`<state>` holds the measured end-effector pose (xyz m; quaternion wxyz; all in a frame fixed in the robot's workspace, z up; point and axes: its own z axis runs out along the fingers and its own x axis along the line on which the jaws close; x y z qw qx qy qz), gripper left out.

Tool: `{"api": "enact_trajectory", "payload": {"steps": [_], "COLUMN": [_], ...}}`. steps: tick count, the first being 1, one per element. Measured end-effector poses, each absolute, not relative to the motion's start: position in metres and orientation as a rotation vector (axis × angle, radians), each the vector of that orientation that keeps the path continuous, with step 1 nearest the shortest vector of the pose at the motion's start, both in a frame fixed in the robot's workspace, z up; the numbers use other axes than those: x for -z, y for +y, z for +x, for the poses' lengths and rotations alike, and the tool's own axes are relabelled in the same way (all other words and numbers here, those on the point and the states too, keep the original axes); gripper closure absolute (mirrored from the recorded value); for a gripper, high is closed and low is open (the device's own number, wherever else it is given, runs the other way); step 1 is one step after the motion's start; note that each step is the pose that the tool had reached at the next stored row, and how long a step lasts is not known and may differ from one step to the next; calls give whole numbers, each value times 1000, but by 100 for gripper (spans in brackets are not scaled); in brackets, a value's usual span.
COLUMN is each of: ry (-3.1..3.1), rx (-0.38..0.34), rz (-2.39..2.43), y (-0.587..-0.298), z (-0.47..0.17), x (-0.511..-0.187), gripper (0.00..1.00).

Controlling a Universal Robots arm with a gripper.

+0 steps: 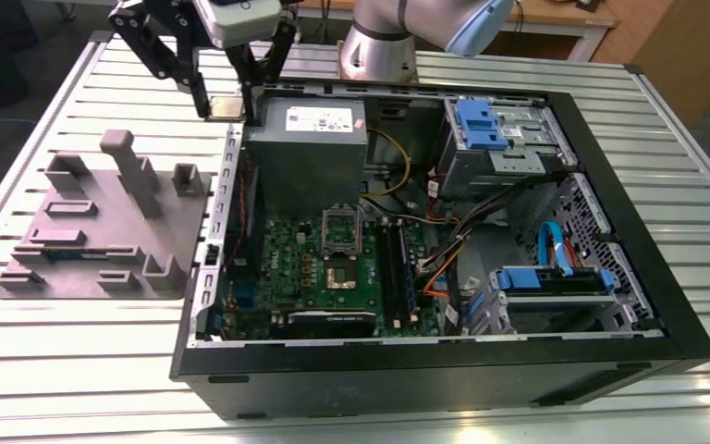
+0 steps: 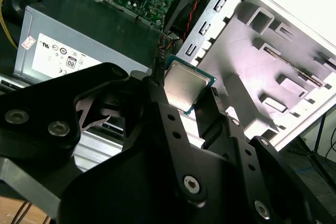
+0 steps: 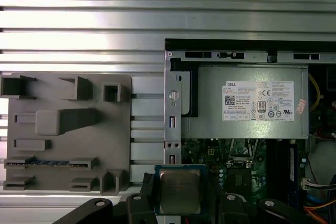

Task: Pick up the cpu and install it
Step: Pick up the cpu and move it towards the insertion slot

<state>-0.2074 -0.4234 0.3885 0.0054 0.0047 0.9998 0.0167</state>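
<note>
A: Starting at the exterior view's left, what stood there?

B: The grey moulded tray (image 1: 145, 236) lay on the slatted bench (image 1: 84, 370), just beside the open computer case (image 1: 651, 305). The cpu (image 1: 223, 106) was not on the tray. It hung in the tool (image 1: 225, 109), above the case's left wall and close to the power supply (image 1: 312, 153).

A: How was the tool set?

B: It was closed to a narrow gap, with its 2 fingers (image 2: 157, 90) pressed against opposite edges of the chip. The metal top was left uncovered.

A: How would you expect the chip to handle?

B: I judged it light, thin and stiff. The metal lid looked slick, and the underside is likely delicate. Holding it by the edges, as here, seemed the right grip, and I thought a tilt or a squeeze on the faces would be the risk.

A: And further right?

B: The motherboard (image 1: 330, 268) lay on the case floor, with the socket (image 1: 340, 248) at its middle, well apart from the chip. Blue drive bays (image 1: 479, 120) sat at the exterior view's right.

A: What did the views add to one another?

B: The exterior view gave the height of the chip above the case and the whole layout. The first wrist view looked down past the chip onto the tray and the power supply label. The second wrist view showed the chip's green rim and the finger contact close up.
</note>
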Motion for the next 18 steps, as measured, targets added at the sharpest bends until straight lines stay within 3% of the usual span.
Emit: {"api": "enact_trajectory", "payload": {"steps": [18], "ry": [3130], "rx": [-52], "rz": [15], "y": [-423], "z": [-188], "x": [-388], "gripper": [53]}}
